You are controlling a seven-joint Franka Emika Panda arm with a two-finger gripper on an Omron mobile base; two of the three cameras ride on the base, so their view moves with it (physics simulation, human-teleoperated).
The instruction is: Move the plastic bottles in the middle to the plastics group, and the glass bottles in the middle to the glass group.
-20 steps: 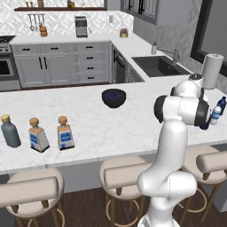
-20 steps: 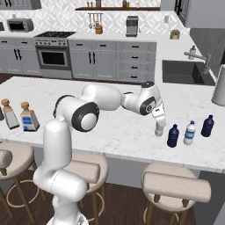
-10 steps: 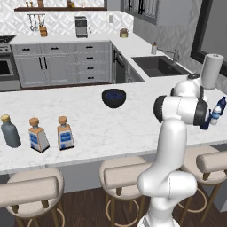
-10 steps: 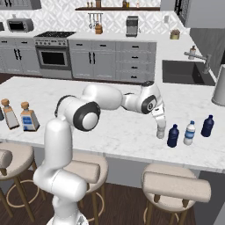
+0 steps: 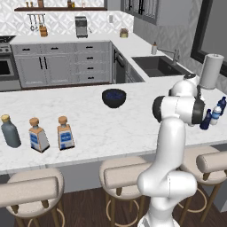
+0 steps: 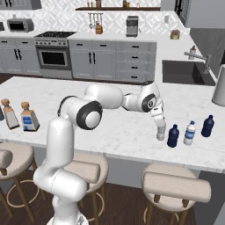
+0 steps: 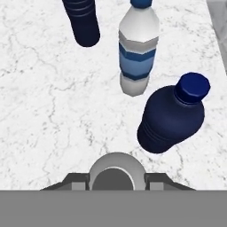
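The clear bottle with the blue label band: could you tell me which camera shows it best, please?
The hand view: the clear bottle stands close, label band plain, between two navy bottles. The right base view shows it small; the left base view shows it tiny beside the arm.

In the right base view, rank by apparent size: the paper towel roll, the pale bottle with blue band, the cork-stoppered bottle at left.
1. Paper towel roll, though cropped.
2. Cork-stoppered bottle.
3. Pale bottle, narrowly smaller; unsure.

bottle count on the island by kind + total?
Dark navy slim bottles: 2
Clear slim bottle with blue label band: 1
Pale capped slim bottle in the gripper: 1
Square cork-stoppered bottles: 2
Rounded grey-blue bottle: 1
Total: 7
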